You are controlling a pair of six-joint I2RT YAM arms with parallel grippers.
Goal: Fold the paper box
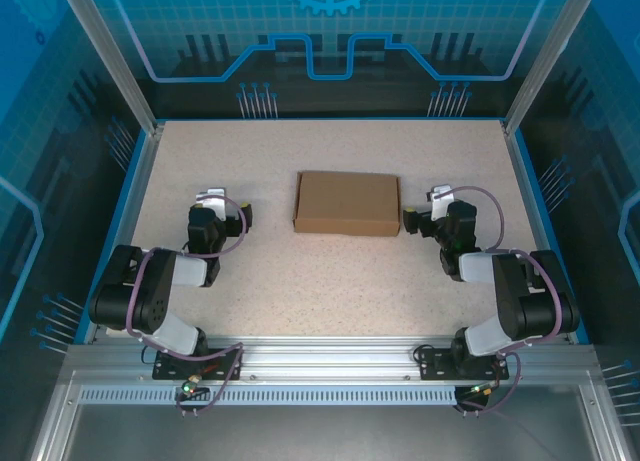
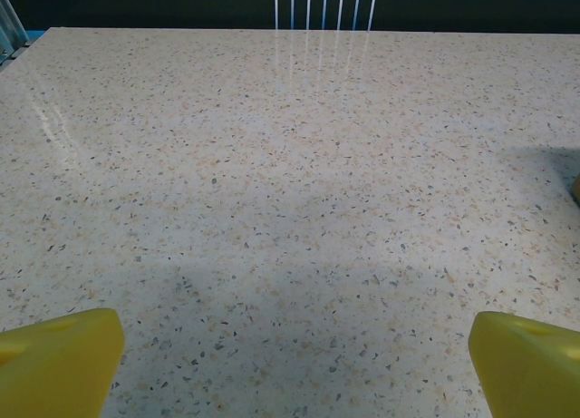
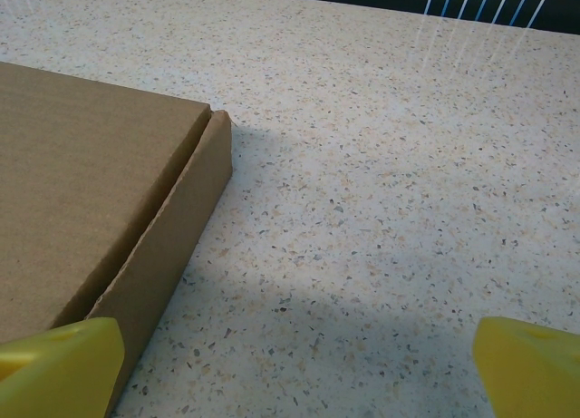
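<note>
The paper box point(image 1: 347, 201) lies in the middle of the table as a shallow, closed brown cardboard rectangle. In the right wrist view its lid and right side wall point(image 3: 91, 191) take up the left part of the picture. My right gripper point(image 1: 437, 207) point(image 3: 299, 364) stands open just right of the box, low over the table; its left yellow fingertip point(image 3: 59, 368) is close beside the box's side wall and nothing lies between the fingers. My left gripper point(image 1: 220, 207) point(image 2: 294, 354) stands open over bare table left of the box, well apart from it.
The speckled table point(image 1: 330, 281) is bounded by a blue rim and metal posts point(image 1: 110, 61) at the back corners. White and blue lines are printed on the wall behind the far edge. Bare table lies in front of the box, between the two arms.
</note>
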